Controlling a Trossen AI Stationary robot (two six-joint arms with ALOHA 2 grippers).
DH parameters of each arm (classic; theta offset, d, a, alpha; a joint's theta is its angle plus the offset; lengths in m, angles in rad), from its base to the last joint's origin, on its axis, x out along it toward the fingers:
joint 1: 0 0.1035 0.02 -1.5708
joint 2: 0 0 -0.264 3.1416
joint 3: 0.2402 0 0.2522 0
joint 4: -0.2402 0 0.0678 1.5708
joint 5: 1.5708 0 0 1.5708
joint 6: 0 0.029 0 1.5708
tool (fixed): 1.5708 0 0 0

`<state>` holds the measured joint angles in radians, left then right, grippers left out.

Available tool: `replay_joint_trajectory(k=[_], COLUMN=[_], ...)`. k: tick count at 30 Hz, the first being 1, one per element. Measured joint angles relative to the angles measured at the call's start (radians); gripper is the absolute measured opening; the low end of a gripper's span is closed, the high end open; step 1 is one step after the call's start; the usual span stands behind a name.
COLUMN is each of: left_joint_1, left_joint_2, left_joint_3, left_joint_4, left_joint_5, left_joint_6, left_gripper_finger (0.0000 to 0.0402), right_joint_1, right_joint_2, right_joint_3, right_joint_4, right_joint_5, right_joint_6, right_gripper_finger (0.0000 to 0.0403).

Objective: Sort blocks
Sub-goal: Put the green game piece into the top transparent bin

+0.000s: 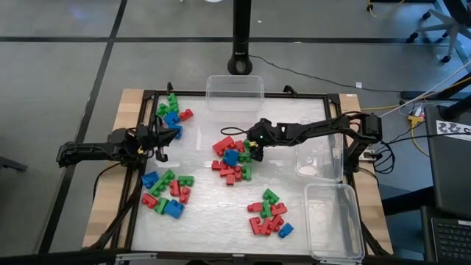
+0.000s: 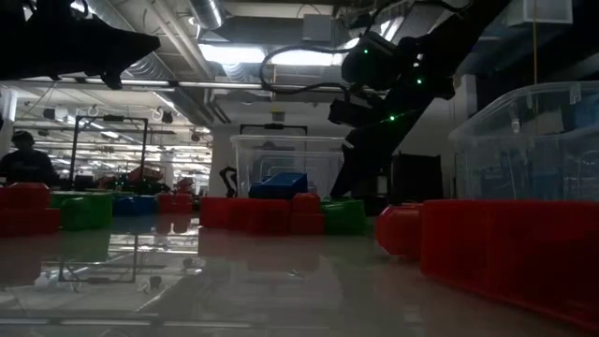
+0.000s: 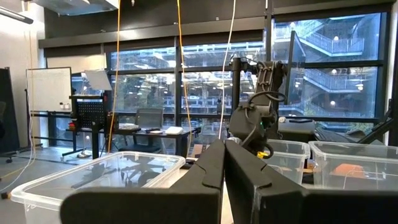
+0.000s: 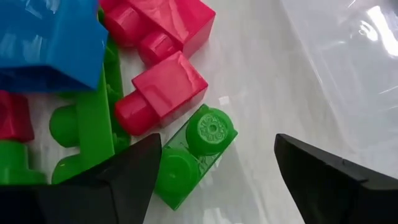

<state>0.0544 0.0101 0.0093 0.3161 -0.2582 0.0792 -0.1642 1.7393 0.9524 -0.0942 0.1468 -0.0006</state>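
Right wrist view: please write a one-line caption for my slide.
Open right gripper poised over a small green block lying beside red blocks on the white table.

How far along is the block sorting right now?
Nothing looks sorted: the three clear tubs appear to hold no blocks. In hand: the right claw, open, hangs over a small green block at the edge of the centre pile. The left claw waits shut at the left. All four block piles remain.
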Motion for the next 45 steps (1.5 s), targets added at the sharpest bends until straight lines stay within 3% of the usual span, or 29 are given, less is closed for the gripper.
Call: replay_joint_trajectory(k=[9, 18, 22, 32, 42, 45], left_joint_1=[0.0, 0.0, 0.0, 0.0, 0.0, 0.0], left_joint_2=[0.0, -0.001, -0.001, -0.001, 0.0, 0.0], left_joint_3=[0.0, 0.0, 0.0, 0.0, 0.0, 0.0], left_joint_4=[0.001, -0.009, -0.014, -0.018, -0.018, -0.018], left_joint_5=[0.0, -0.006, -0.008, -0.008, -0.008, -0.008], left_joint_6=[-0.001, 0.0, -0.001, -0.001, -0.001, -0.014], left_gripper_finger=[0.0001, 0.0001, 0.0001, 0.0001, 0.0001, 0.0001], right_joint_1=[0.0, -0.015, -0.014, -0.013, -0.014, -0.014], right_joint_2=[0.087, 0.091, 0.091, 0.085, 0.001, -0.034], right_joint_3=[-0.004, 0.0, 0.0, 0.0, 0.097, 0.167], right_joint_4=[0.009, 0.016, 0.015, 0.014, -0.138, -0.229], right_joint_5=[-0.045, -0.052, -0.054, -0.086, -0.087, -0.088], right_joint_6=[0.008, -0.024, -0.074, -0.254, -0.368, -0.41], right_gripper_finger=[0.0314, 0.0308, 0.0273, 0.0137, 0.0162, 0.0152])
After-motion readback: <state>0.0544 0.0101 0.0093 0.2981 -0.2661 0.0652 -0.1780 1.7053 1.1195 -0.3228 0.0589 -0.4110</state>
